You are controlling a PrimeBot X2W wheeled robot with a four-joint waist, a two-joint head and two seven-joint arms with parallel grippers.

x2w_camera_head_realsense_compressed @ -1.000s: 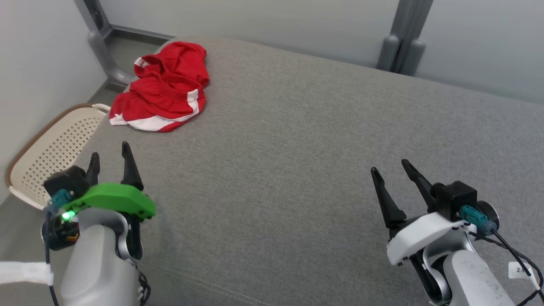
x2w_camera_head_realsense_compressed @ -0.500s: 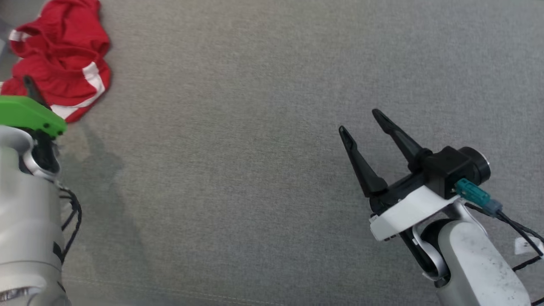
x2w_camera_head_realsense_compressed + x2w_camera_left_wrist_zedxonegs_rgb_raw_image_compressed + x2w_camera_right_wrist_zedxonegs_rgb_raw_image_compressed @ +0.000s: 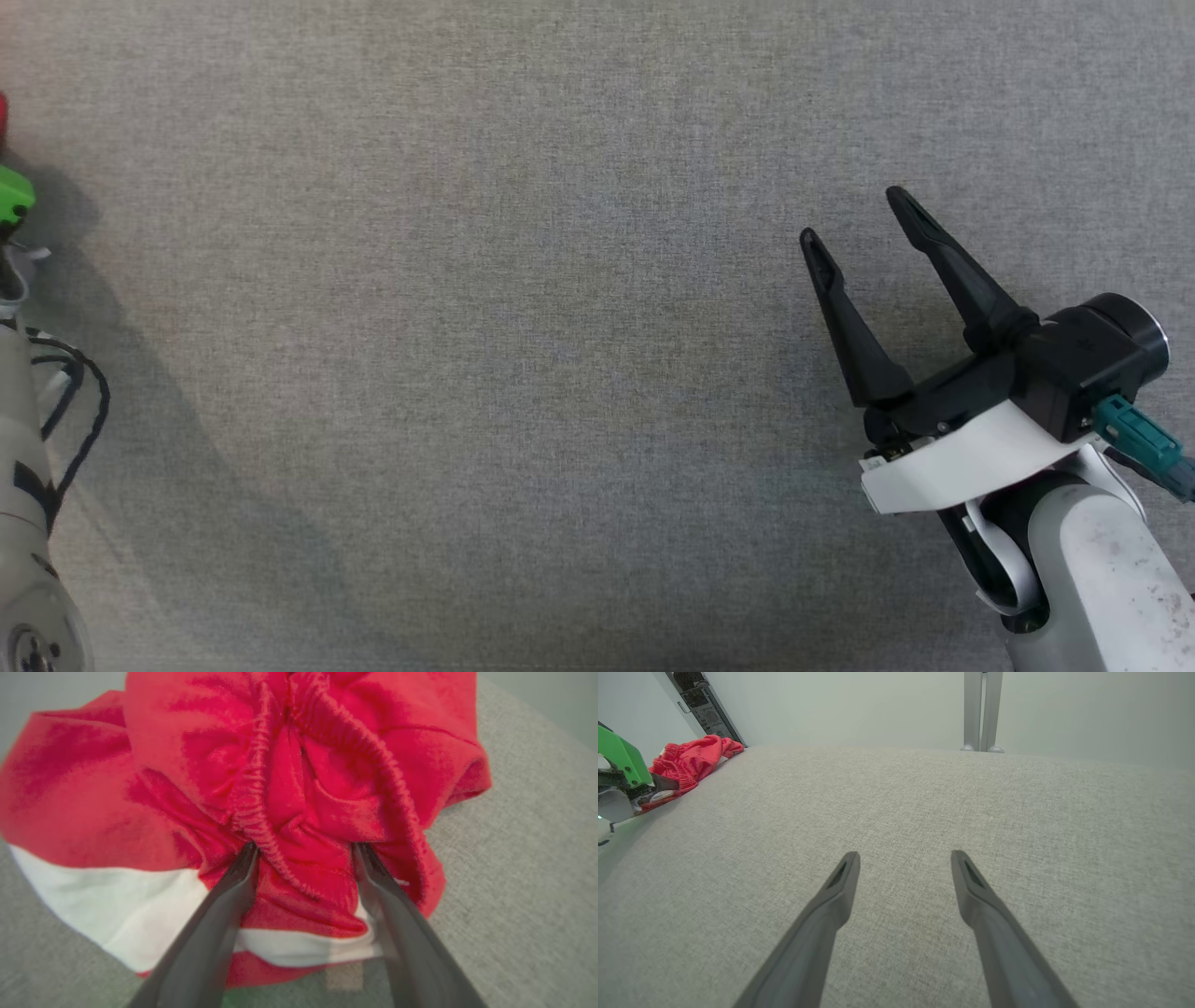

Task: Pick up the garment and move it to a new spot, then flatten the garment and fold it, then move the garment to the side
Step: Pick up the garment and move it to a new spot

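Jaws of L gripper (image 3: pixel 304 847) are spread wide, tips pushed into the bunched red garment (image 3: pixel 187 765), w/ a ridge of its elastic waistband (image 3: pixel 261 826) betw. them, not pinched. Garment, white stripe showing, lies crumpled at far-left edge of grey cushion (image 3: pixel 467 327). R gripper (image 3: pixel 856 217) jaws are also spread, over bare cushion, well apart from garment.

I've got left end effector (image 3: pixel 303 848) spread wide, tips pressed into bunched red garment (image 3: pixel 187 765), straddling its elastic ridge; grey fabric surface (image 3: pixel 514 882) underneath.
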